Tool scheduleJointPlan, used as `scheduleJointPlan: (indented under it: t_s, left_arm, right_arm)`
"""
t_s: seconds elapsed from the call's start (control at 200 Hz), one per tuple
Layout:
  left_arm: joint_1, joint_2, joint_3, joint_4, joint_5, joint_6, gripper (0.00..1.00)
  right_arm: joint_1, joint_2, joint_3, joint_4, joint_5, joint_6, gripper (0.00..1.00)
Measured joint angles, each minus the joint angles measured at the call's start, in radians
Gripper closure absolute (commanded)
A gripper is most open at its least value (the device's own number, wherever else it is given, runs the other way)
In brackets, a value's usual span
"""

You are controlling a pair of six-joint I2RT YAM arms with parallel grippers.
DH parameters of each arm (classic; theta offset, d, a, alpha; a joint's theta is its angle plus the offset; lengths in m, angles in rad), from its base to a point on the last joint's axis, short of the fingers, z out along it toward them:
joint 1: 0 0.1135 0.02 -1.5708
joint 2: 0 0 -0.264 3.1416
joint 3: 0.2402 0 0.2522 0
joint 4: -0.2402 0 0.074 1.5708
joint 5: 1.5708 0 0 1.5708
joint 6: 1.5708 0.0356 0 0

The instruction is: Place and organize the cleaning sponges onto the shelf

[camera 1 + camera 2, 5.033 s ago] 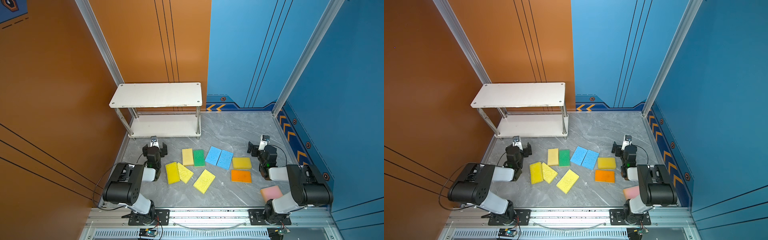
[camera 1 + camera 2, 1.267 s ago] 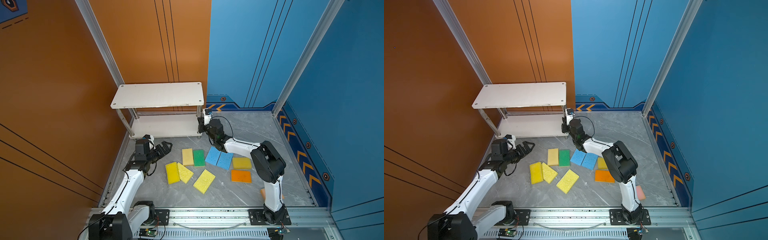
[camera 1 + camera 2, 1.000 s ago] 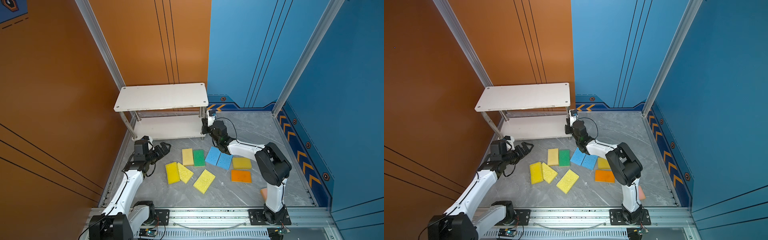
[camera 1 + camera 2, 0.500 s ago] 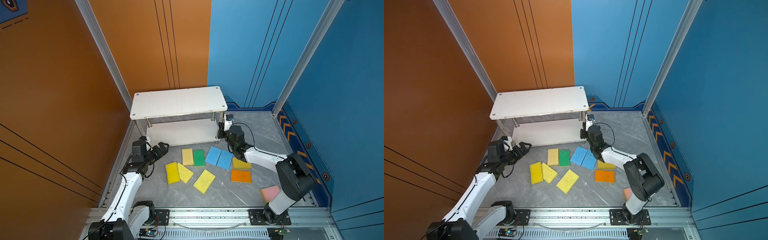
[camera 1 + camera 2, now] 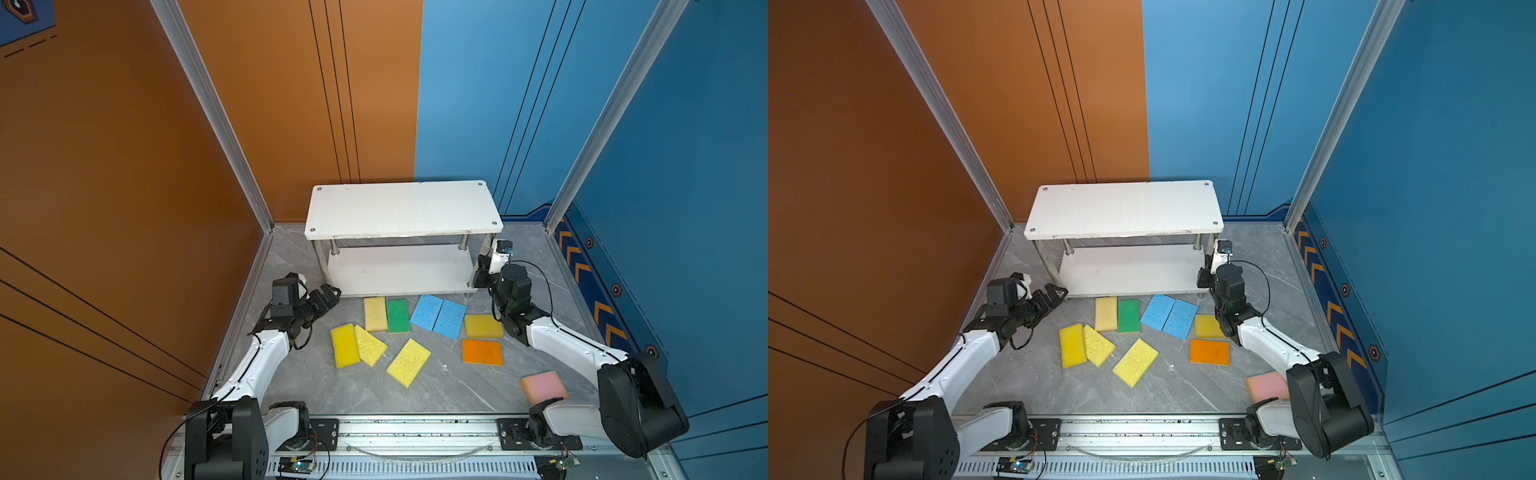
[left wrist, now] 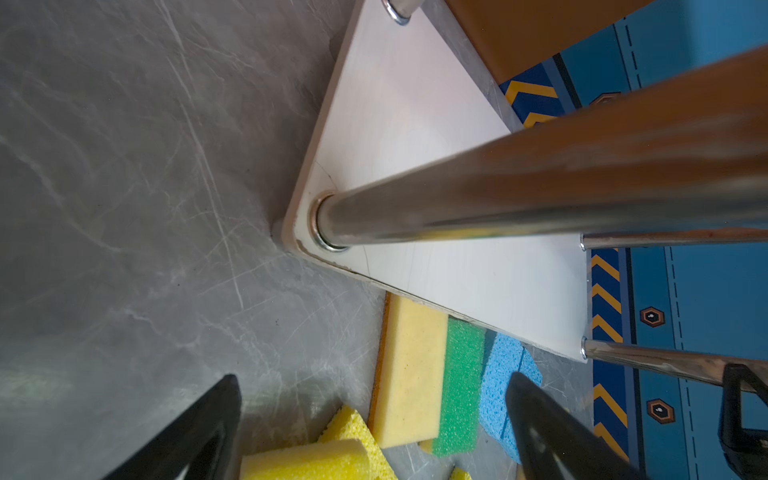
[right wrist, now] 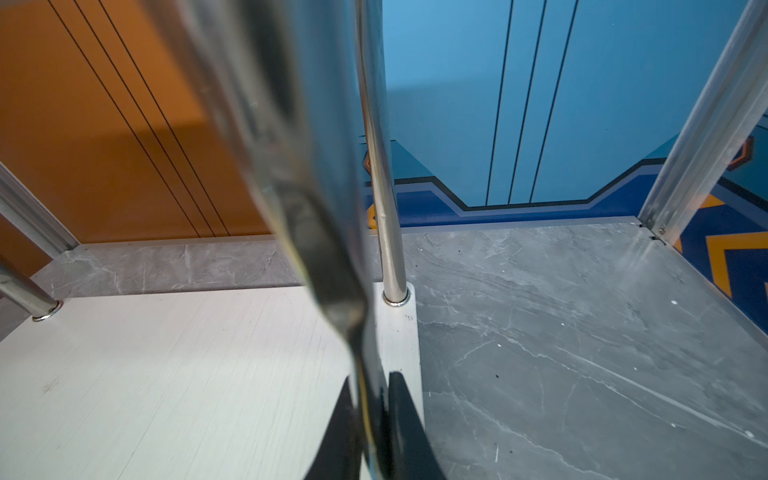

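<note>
In both top views, sets right pincer (image 5: 478,272) at front-right corner of small white two-tier shelf (image 5: 403,208), left pincer (image 5: 331,294) at front-left, with flat coloured cleaning sponges (image 5: 408,362) on grey marble tabletop (image 5: 415,395) before it. Left wrist view: spreads pincer wide. Right wrist view: clamps pincer on shiny metal post (image 7: 316,249).

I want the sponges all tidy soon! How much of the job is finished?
Nothing is shelved yet: both boards of the small white two-tier shelf are bare. In hand: the right gripper is shut on the shelf's shiny metal front post; the open left gripper holds nothing, near the other front corner. Left: all ten flat colourful sponges lie on the grey table.
</note>
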Motion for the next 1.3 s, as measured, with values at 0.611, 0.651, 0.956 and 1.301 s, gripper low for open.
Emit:
scheduleJointPlan:
  t_s: [0.611, 0.651, 0.956, 1.301]
  left_arm:
    - [-0.082, -0.071, 0.043, 0.011, -0.004, 0.000, 0.00]
    - [-0.088, -0.114, 0.032, 0.000, -0.004, -0.005, 0.00]
    - [-0.241, -0.352, -0.031, -0.185, -0.029, -0.048, 0.00]
    - [-0.539, -0.426, -0.095, -0.286, -0.101, -0.137, 0.00]
  right_arm:
    - [-0.024, -0.197, 0.026, -0.233, -0.041, 0.158, 0.36]
    - [-0.013, -0.241, 0.038, -0.310, -0.040, 0.183, 0.35]
    - [0.070, -0.522, 0.103, -0.974, -0.083, 0.441, 0.35]
    - [0.618, -0.356, 0.032, -1.071, -0.112, 0.900, 0.36]
